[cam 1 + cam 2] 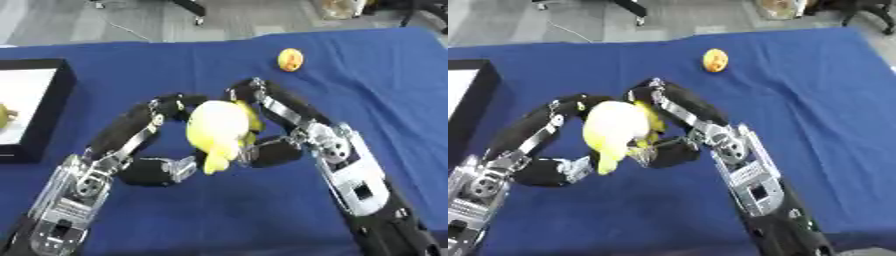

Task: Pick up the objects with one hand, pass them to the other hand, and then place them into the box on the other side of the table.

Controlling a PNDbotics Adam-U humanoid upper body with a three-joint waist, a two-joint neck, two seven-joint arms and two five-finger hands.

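At the centre of a blue table (385,100), 2 robot hands meet around a yellow plush toy (219,131), held above the cloth between them. The left hand (140,140) comes in from 7 o'clock, its fingers arched over the toy's upper left side and its thumb curled in beneath, at the toy's lower left. The right hand (293,127) comes in from 5 o'clock, its fingers hooked over the toy's top right and its thumb tucked against the lower right side. Both hands are curled round the toy; which one bears its weight cannot be told. The toy is pale yellow on its rounded front with a brighter yellow part showing behind and a narrow lobe hanging down at 6 o'clock.

At 1 o'clock from the toy, well apart from both hands, a small orange and yellow ball (290,59) lies on the cloth near the far edge. At 9 o'clock, against the table's left side, sits a black box (52,105) with a white inside, and a small yellow thing (4,116) shows in it at the picture's edge.
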